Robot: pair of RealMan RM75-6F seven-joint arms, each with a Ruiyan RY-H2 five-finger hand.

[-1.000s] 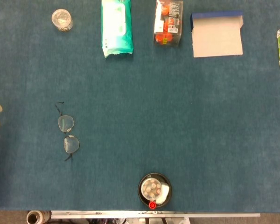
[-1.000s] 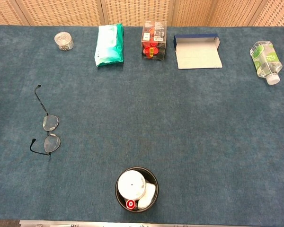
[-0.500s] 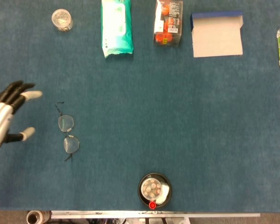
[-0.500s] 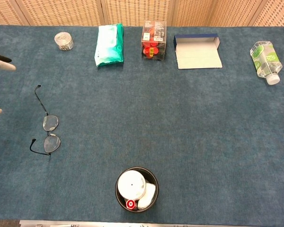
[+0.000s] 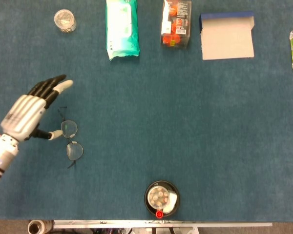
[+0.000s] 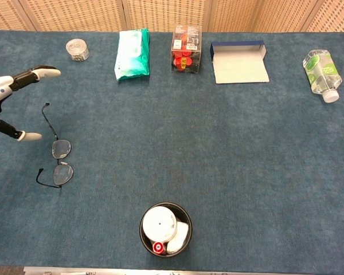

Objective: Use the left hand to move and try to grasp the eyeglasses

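Blue felt tabletop [image 6: 235,149] under everything, woven panels along the far edge in the chest view. At far left, left hand [image 5: 31,113] hovering palm down with fingers [image 5: 54,86] spread apart and holding nothing, thumb tip just beside the upper lens. Eyeglasses [image 5: 71,140] flat on the felt near the left edge, lenses stacked one behind the other, temples unfolded, one pointing back and the other left, the back one showing between thumb and fingers in the head view; contact between thumb and frame not clear. Behind, in the far row: small clear round jar [image 6: 77,50], then green-and-white wipes pack [image 6: 132,54], then clear box of red items [image 6: 186,47], then open blue-rimmed cardboard box [image 6: 239,62], then clear bottle with green label [image 6: 321,74] lying on its side at far right. Near the front edge, about centre, black round cup [image 6: 165,229] holding white pieces and a red one. Right hand out of sight in both views.
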